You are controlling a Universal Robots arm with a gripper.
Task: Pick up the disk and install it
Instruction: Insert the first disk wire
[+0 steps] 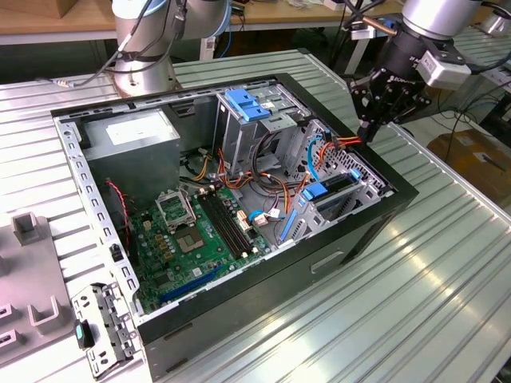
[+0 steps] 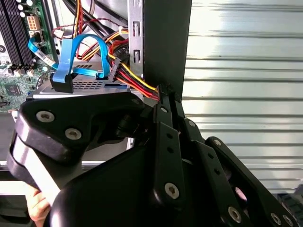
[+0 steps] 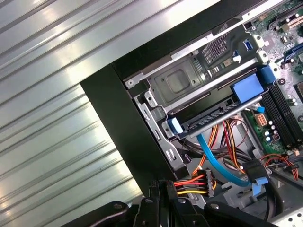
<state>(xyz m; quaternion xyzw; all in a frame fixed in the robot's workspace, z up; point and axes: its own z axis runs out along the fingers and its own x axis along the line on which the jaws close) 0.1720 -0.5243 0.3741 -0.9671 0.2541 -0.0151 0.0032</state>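
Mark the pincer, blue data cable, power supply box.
pincer [image 1: 366, 134]: exterior view, between its fingertips.
blue data cable [image 3: 214, 158]: first wrist view, middle of its run.
power supply box [image 1: 132, 134]: exterior view, white sticker on top.

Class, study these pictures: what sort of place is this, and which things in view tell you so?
Probably a robotics lab or workshop: a robot arm's gripper hangs over an open computer case on a ribbed metal table, with wooden workbenches behind.

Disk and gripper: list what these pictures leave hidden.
1. The disk label: the first wrist view sees it edge-on in its bay.
2. Just how the gripper clamps the power wires: in the second wrist view, its fingertips cover the contact.
3. The arm above the gripper: cut off by the exterior view's top edge.
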